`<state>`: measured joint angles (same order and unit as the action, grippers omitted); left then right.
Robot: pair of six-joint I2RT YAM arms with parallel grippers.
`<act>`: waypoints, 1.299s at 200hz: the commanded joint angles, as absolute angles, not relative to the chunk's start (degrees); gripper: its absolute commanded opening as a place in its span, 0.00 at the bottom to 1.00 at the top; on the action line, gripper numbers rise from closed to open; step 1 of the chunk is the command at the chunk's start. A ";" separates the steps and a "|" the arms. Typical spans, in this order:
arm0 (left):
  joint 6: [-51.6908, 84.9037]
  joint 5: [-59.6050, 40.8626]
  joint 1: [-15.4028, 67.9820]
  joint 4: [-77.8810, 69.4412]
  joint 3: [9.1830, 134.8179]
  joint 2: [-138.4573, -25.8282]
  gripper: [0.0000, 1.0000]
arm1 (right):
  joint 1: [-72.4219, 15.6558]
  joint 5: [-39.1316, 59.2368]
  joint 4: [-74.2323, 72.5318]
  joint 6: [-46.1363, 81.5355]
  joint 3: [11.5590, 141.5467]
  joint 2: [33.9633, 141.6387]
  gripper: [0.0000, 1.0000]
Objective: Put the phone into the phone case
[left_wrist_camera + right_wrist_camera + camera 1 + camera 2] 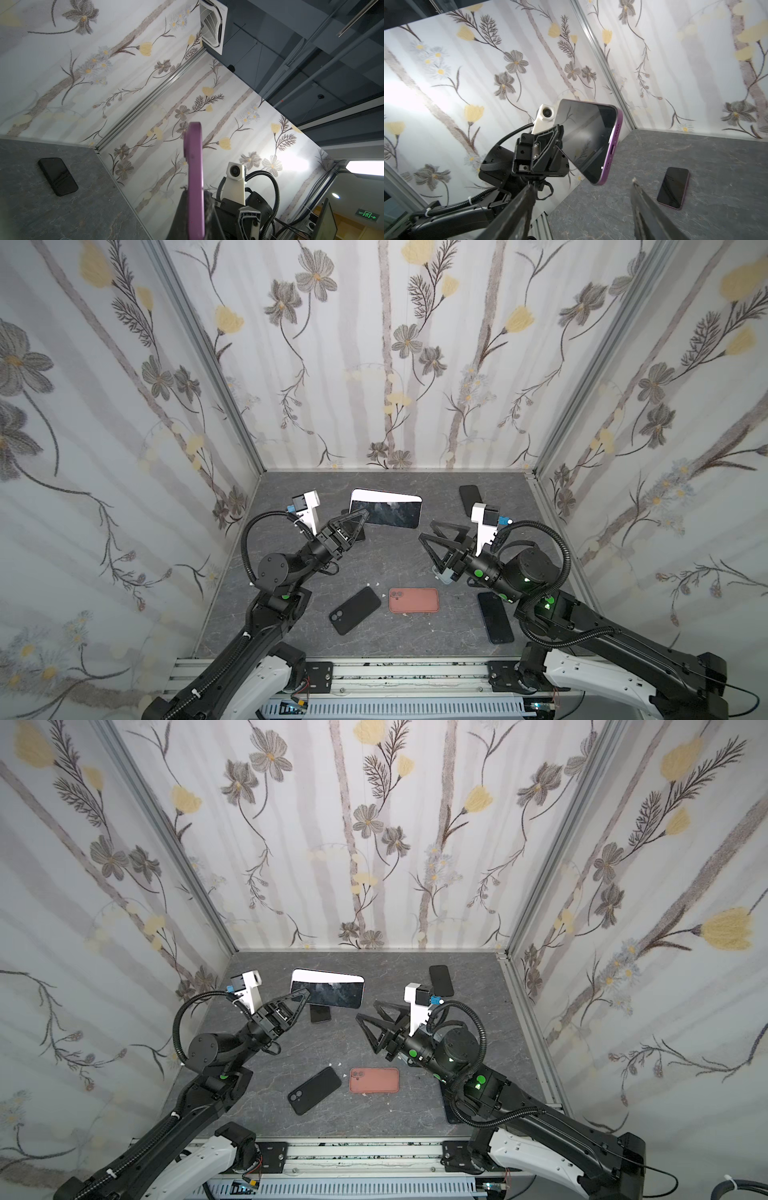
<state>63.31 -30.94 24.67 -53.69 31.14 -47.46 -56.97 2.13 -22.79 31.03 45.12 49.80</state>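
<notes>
The phone (386, 510) (328, 990) has a purple rim and a dark glossy screen. It hangs lengthwise in the air over the back of the table, and my left gripper (360, 517) (304, 997) is shut on its left end. The left wrist view shows the phone (194, 162) edge-on between the fingers (180, 209). My right gripper (427, 529) (368, 1010) (583, 182) stands open and empty, a short way right of the phone (589, 137), pointing at it. Two phone cases lie flat at the front: a reddish-brown case (414, 600) (374, 1080) and a black case (354, 610) (314, 1090).
Other dark phones lie on the grey table (395, 639): one under the held phone (320, 1014) (673, 188), one at the back right (471, 497) (58, 176), one at the front right (495, 617). A pale bluish item (441, 576) shows under the right arm. Flowered walls close off three sides.
</notes>
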 commanded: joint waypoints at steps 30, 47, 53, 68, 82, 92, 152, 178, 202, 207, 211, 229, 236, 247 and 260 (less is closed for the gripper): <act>66.71 -32.56 24.98 -65.65 30.89 -47.36 0.00 | -56.95 11.22 -29.75 32.77 48.69 53.73 0.70; 66.80 -32.95 25.15 -66.74 31.15 -47.26 0.00 | -56.94 11.81 -30.50 32.85 49.21 54.22 0.69; 66.90 -33.04 25.18 -67.07 31.11 -47.25 0.00 | -56.94 11.86 -30.49 32.83 49.43 54.32 0.68; 67.17 -33.39 25.31 -67.56 31.43 -47.24 0.00 | -56.93 12.25 -30.78 32.84 49.90 54.32 0.65; 67.08 -33.81 25.53 -67.59 31.86 -47.24 0.00 | -56.95 13.06 -31.09 32.85 50.18 54.32 0.63; 66.94 -33.88 25.66 -67.32 32.12 -47.14 0.00 | -56.95 13.64 -31.10 32.95 50.36 54.40 0.61; 66.32 -35.02 26.10 -66.29 32.06 -46.31 0.00 | -56.95 15.81 -31.42 33.20 51.06 54.30 0.44; 66.34 -35.68 26.36 -66.36 31.94 -45.97 0.00 | -56.93 16.75 -31.85 33.28 51.91 55.25 0.36; 66.34 -36.29 26.45 -66.01 31.92 -45.69 0.00 | -56.95 17.10 -32.54 33.54 52.71 56.28 0.32; 66.36 -36.44 26.45 -66.02 31.93 -45.57 0.00 | -56.95 16.98 -32.51 33.51 52.94 56.46 0.30; 66.25 -36.55 26.48 -66.01 31.91 -45.51 0.00 | -56.95 16.92 -32.46 33.57 53.06 56.59 0.28; 65.69 -36.82 26.52 -65.42 31.91 -45.26 0.00 | -56.95 17.07 -32.47 33.66 53.61 57.35 0.16; 65.56 -36.99 26.54 -65.22 31.89 -45.16 0.00 | -56.93 17.14 -32.33 33.80 53.85 57.61 0.11; 65.18 -37.23 26.54 -64.75 31.96 -45.04 0.00 | -56.95 17.06 -32.19 34.00 54.05 57.88 0.03; 64.58 -37.24 26.54 -64.04 31.96 -44.78 0.00 | -56.95 16.91 -32.17 34.27 54.05 57.91 0.00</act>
